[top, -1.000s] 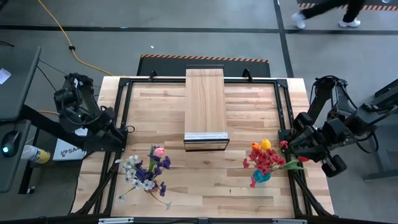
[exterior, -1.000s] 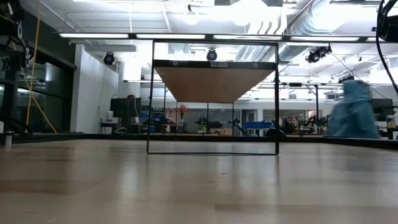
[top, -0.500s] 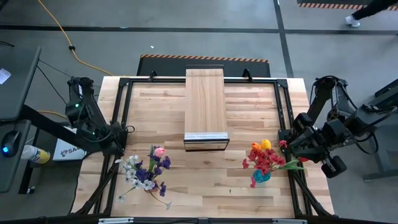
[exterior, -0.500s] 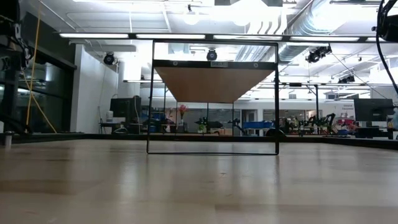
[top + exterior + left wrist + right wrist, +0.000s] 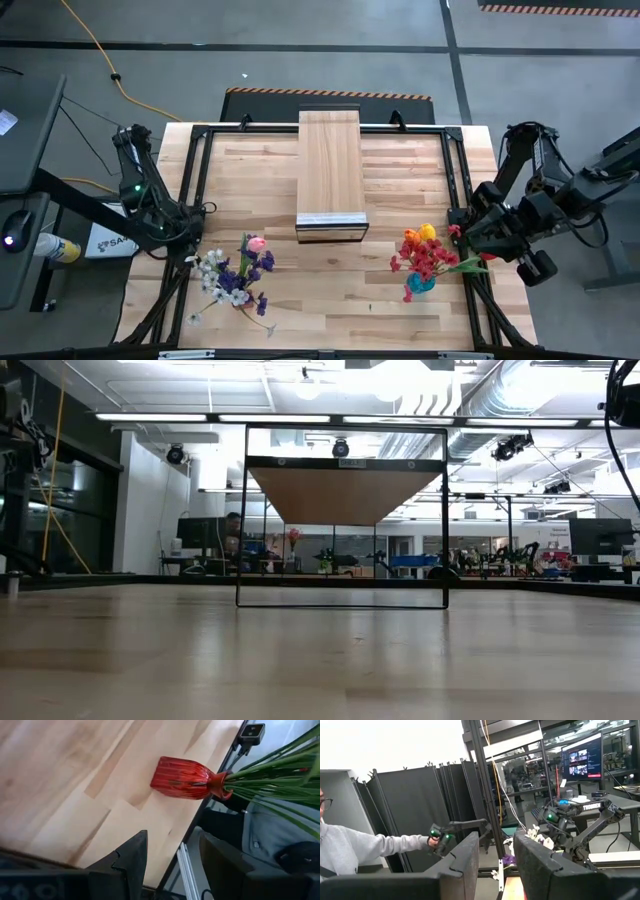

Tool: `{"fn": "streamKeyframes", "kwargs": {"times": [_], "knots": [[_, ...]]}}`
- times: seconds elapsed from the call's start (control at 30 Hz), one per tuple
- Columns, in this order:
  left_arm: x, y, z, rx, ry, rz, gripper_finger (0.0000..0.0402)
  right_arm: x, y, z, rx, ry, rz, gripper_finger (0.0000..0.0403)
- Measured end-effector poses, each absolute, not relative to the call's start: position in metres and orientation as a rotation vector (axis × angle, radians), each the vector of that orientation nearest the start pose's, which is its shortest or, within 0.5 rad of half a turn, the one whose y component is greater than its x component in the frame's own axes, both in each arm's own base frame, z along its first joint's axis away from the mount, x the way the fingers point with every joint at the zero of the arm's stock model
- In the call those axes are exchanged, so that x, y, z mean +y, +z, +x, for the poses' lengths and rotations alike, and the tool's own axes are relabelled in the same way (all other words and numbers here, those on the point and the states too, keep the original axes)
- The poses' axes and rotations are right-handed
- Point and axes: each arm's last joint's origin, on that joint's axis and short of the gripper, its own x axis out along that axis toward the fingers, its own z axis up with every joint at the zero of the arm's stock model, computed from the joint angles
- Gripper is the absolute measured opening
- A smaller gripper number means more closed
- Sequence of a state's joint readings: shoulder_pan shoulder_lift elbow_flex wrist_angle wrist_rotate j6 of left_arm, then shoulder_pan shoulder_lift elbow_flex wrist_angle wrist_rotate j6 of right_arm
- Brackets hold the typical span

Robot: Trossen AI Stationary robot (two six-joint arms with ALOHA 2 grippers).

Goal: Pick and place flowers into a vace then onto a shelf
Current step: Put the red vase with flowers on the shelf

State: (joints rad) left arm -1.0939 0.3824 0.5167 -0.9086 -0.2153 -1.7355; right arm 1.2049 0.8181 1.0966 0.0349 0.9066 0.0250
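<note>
Looking down from above, finds the left gripper (image 5: 188,232) at the left edge of the table (image 5: 390,310), just beside the purple bunch (image 5: 236,276), a cluster of purple, white and pink flowers standing in a red vase. Shows its fingers parted with nothing between them (plain enough in the left wrist view). Catches, past those fingers, a ribbed red vase (image 5: 184,778) standing upright on the wood close to a table edge, with green stems (image 5: 270,775) running out of its mouth. Places that vase under the purple bunch in the high view.

Puts the right gripper (image 5: 463,233) at the right edge of the table, near the red bunch (image 5: 424,253) of red, orange and yellow flowers, whose stems end in a small blue vase (image 5: 420,285); cannot tell whether that vase stands or lies. Shows those fingers parted too, gripping nothing.

Places the shelf (image 5: 330,165) at the far middle of the table, well apart from both bunches, with its light strip at the near end.

Picks out, in the right wrist view, a person's grey sleeve (image 5: 375,847) in the room beyond.
</note>
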Motion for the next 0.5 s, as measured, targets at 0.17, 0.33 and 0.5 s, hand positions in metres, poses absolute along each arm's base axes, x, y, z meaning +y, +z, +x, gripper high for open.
{"fn": "streamKeyframes", "kwargs": {"times": [0.17,0.33,0.5], "knots": [[-0.073,0.214,0.045,1.085,-0.077,-1.104,0.0211,0.123,0.448,0.071,-0.152,0.297,0.295,0.0114],[-0.077,0.203,0.047,1.078,-0.091,-1.117,0.0211,0.122,0.448,0.071,-0.152,0.296,0.294,0.0114],[-0.084,0.191,0.050,1.056,-0.140,-1.140,0.0211,0.122,0.448,0.071,-0.152,0.295,0.295,0.0114]]}}
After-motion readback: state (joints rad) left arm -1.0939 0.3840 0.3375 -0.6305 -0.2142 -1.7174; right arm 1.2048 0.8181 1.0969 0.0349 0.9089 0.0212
